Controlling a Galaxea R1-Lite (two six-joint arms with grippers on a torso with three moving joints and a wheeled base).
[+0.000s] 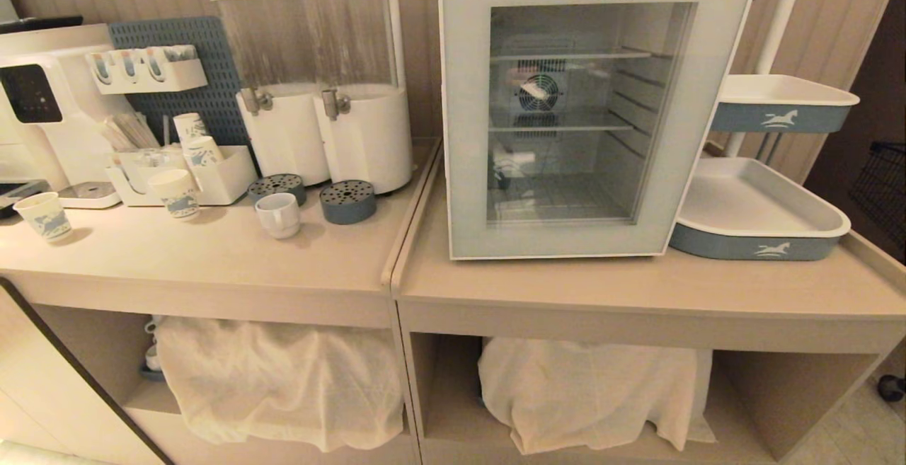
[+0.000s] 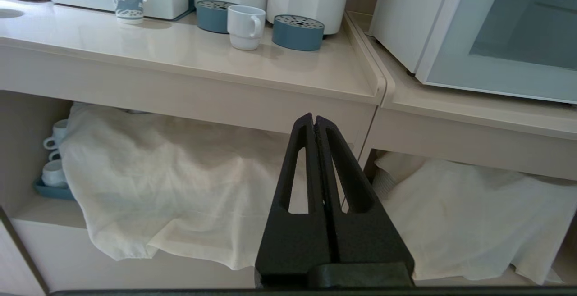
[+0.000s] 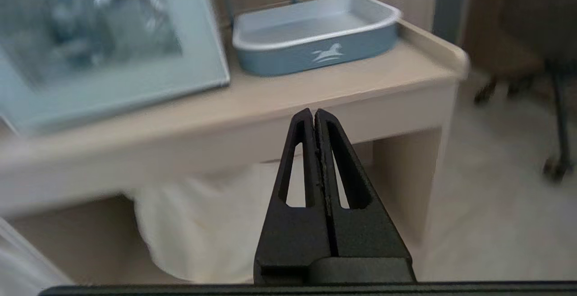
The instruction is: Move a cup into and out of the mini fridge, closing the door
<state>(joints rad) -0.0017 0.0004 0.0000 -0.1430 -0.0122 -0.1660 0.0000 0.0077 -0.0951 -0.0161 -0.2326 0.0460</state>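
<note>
From the head view, the small squat white ceramic cup (image 1: 278,214) with a loop handle stands upright on the left beige counter (image 1: 212,253), between two round grey-blue perforated drip trays (image 1: 347,201) and in front of two clear-topped white drink dispensers (image 1: 318,83). Printed paper cups (image 1: 175,193) stand further left. On the right counter sits the white boxy mini fridge (image 1: 566,104); its pale grey-blue door (image 1: 467,132) with a glass window lies flat against the body, shut, and wire shelves show through the glass. A grey-blue tray (image 1: 757,242) with a white horse mark sits just right of the fridge. Neither arm shows here.

In the left wrist view, the left gripper (image 2: 314,118) hangs below the counter edge, its black fingers pressed together on nothing; the cup (image 2: 244,27) is on the counter above it, well apart.

In the right wrist view, the right gripper (image 3: 314,112) is likewise pinched together and empty, in front of the right counter, below the fridge door (image 3: 112,79) and the tray (image 3: 315,43).
</note>
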